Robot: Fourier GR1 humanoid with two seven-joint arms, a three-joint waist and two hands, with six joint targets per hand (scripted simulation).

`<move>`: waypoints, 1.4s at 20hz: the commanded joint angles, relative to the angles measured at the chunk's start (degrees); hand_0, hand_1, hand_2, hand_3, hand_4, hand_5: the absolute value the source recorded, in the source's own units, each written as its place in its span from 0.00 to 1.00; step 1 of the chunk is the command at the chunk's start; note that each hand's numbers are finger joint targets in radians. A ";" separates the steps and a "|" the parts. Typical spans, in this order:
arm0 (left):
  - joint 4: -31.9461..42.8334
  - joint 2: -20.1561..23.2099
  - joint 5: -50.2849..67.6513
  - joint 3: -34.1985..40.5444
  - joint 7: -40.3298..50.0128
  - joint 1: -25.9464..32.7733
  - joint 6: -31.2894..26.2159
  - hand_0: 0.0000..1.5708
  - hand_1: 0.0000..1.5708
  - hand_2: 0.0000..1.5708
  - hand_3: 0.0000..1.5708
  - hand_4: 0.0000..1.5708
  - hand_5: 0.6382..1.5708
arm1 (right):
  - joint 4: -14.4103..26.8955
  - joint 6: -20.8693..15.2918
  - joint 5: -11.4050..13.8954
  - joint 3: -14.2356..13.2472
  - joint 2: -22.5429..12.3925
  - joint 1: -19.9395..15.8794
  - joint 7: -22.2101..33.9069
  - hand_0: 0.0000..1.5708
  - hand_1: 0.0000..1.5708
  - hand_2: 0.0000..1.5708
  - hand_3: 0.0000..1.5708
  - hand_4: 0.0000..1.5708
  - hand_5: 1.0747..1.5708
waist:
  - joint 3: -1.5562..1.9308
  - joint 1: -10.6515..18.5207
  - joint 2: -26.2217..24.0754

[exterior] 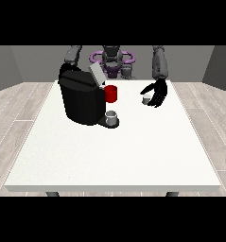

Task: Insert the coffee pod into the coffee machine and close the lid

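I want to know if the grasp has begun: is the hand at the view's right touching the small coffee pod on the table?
Cannot tell. In the front view the hand sits right beside the coffee pod, their outlines meeting, but no plain contact or gap shows.

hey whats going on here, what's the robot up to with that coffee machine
The humanoid robot is working on loading a coffee pod. Its black hand at the view's right is at the small pale coffee pod on the large white table, fingers open beside it. The black coffee machine stands apart at the view's left, its grey lid raised, with a red cup beside it and a small grey cup on its base.
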 commanded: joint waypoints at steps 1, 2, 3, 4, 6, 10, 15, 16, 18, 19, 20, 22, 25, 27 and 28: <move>2.22 -0.47 -2.62 0.41 -3.96 -0.74 5.94 0.46 0.46 0.55 0.41 0.15 1.00 | -0.07 0.78 -1.22 -1.22 -0.83 -0.77 -0.29 0.00 0.00 0.00 0.00 0.33 1.00 | 0.00 -0.73 1.30; 4.02 -0.08 -2.40 1.15 -6.23 0.29 6.20 0.44 0.44 0.54 0.41 0.18 1.00 | -0.45 -2.24 1.16 0.81 1.43 -0.03 -0.22 0.00 0.00 0.00 0.00 0.33 1.00 | 0.00 0.13 1.19; 3.78 -2.73 -3.38 0.41 -2.84 -1.38 7.74 0.49 0.49 0.58 0.44 0.22 1.00 | 0.56 -0.18 -0.14 -0.52 -0.33 -0.48 -0.38 0.00 0.00 0.00 0.00 0.32 1.00 | 0.01 -0.45 0.35; 4.96 -1.08 -2.85 1.66 -3.66 -2.96 6.96 0.53 0.53 0.62 0.47 0.25 1.00 | -1.74 -1.00 -0.21 0.83 1.30 -1.10 1.51 0.00 0.00 0.00 0.00 0.31 1.00 | 0.00 -1.16 0.31; 5.19 -0.72 -5.07 0.38 -2.38 -1.59 7.60 0.53 0.53 0.62 0.48 0.24 1.00 | -1.22 -0.26 -0.95 0.06 0.46 0.56 2.35 0.00 0.00 0.00 0.00 0.33 1.00 | 0.01 -0.67 -1.52; 6.79 -0.93 -7.82 -0.65 -4.73 -2.65 10.85 0.59 0.59 0.66 0.52 0.18 1.00 | 0.90 0.09 -2.34 -2.71 -1.00 -3.22 -0.23 0.00 0.00 0.00 0.00 0.31 1.00 | 0.01 -0.50 2.70; 7.59 1.27 -9.66 -1.00 -5.42 -4.73 8.44 0.75 0.75 0.82 0.75 0.26 1.00 | 2.21 -0.69 -1.33 -0.72 1.13 -1.64 -1.55 0.00 0.00 0.00 0.00 0.27 1.00 | 0.01 0.14 1.43; 9.88 3.71 -7.49 1.87 -10.04 -4.94 8.43 0.78 0.78 0.86 0.83 0.30 1.00 | -1.81 0.58 -1.98 -1.01 -0.52 -1.29 -0.45 0.00 0.00 0.00 0.00 0.27 1.00 | -0.01 -1.88 2.71; 6.70 0.69 -7.75 -0.39 -6.62 -4.84 4.02 0.84 0.84 0.91 0.90 0.35 1.00 | 3.20 -0.39 -2.27 -0.71 1.90 2.80 -3.73 0.00 0.00 0.00 0.00 0.27 1.00 | 0.03 0.19 -1.77; 6.48 0.03 -7.06 0.52 -7.55 -7.88 5.47 0.91 0.91 0.93 0.91 0.36 1.00 | 3.11 0.86 -3.73 -2.86 -0.12 -1.98 -1.86 0.00 0.00 0.00 0.00 0.28 1.00 | 0.02 -0.67 1.52; 6.54 0.79 -7.64 -0.64 -10.63 -5.32 3.54 0.93 0.93 0.93 0.90 0.39 1.00 | 1.81 -0.97 -2.15 -1.30 0.70 -0.27 1.17 0.00 0.00 0.00 0.00 0.28 1.00 | 0.01 0.31 -1.51; 4.24 -0.17 -7.06 -1.13 -9.54 -7.99 0.88 0.92 0.92 0.92 0.88 0.40 1.00 | 4.50 1.17 -3.40 -2.94 -1.36 -1.59 1.25 0.00 0.00 0.00 0.00 0.32 1.00 | 0.03 1.12 -2.35; 1.39 0.30 -7.34 -1.63 -6.25 -12.83 -2.77 0.85 0.85 0.89 0.87 0.38 1.00 | 9.37 0.85 -3.54 -5.17 -2.03 -3.56 -3.82 0.00 0.00 0.00 0.00 0.31 1.00 | 0.06 2.35 -1.59; 1.46 0.82 -7.48 -1.01 -5.89 -12.39 -2.69 0.82 0.82 0.87 0.85 0.35 1.00 | 7.26 1.41 -3.68 -3.90 -1.46 -2.34 -2.85 0.00 0.00 0.00 0.00 0.32 1.00 | 0.04 1.19 -3.66; 2.39 1.68 -6.80 -0.59 -5.21 -13.80 -5.55 0.79 0.79 0.84 0.84 0.34 1.00 | 5.09 -2.07 -0.61 0.17 1.88 -1.52 0.66 0.00 0.00 0.00 0.00 0.28 1.00 | 0.02 0.30 -5.43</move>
